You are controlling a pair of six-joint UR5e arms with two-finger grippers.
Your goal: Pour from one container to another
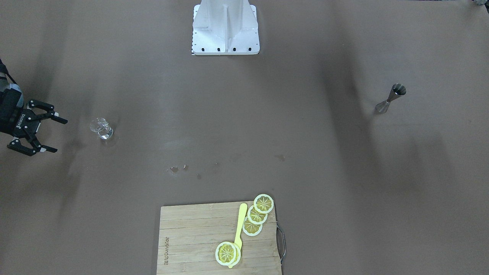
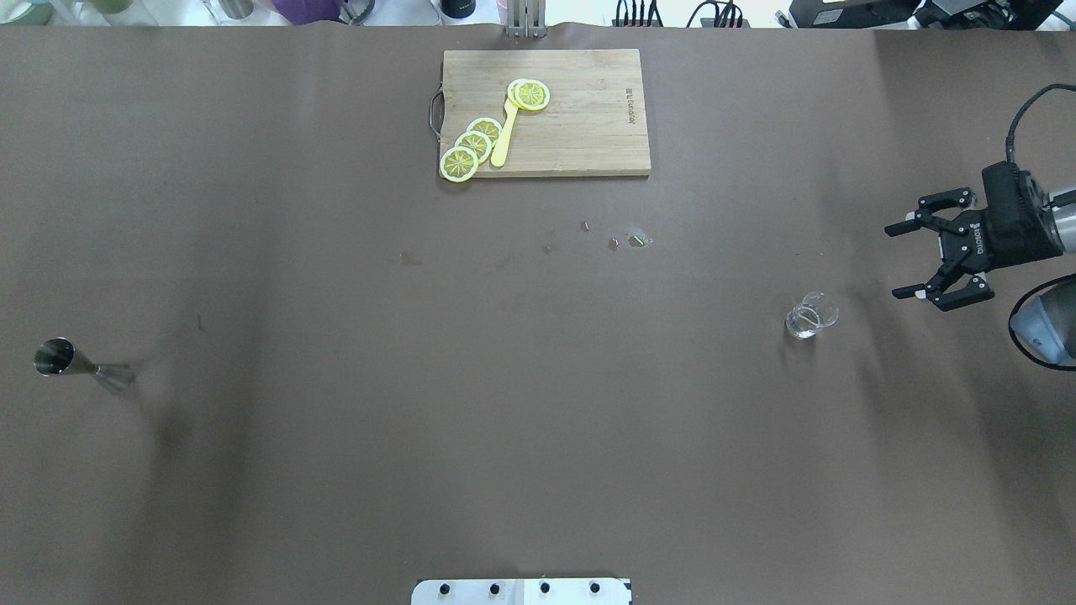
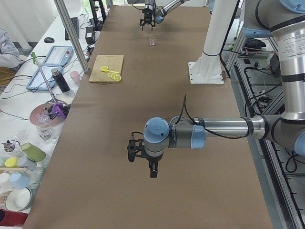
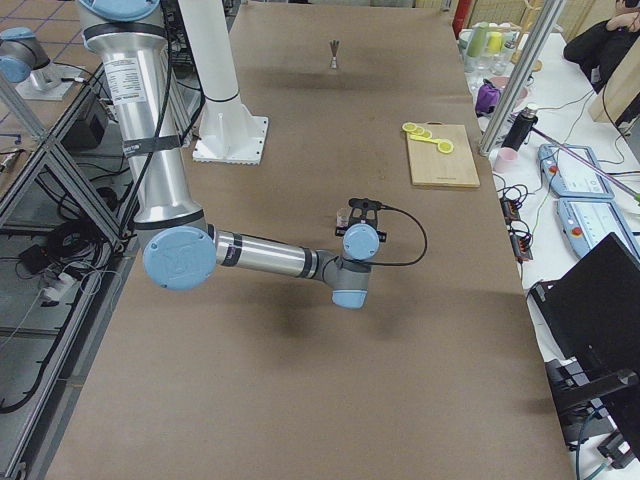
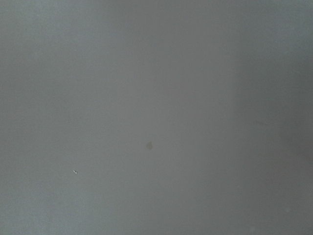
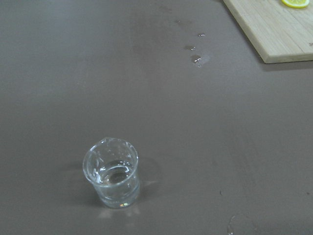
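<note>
White metal base plate (image 2: 521, 591) sits closest in my overhead view. Far left of the bamboo cutting board (image 2: 588, 126), the left gripper (image 3: 142, 164) is out of that view, wide open. The steel hourglass jigger (image 2: 80, 363) stands upright on the matte brown table (image 2: 336, 462), also well left of the board. Glossy lemon slices (image 2: 472, 144) lie on the board. Right of it stands the small clear glass (image 2: 811, 315), holding a little liquid. Further right, the right gripper (image 2: 894, 262) hangs spread wide and empty, near the glass but not touching.
</note>
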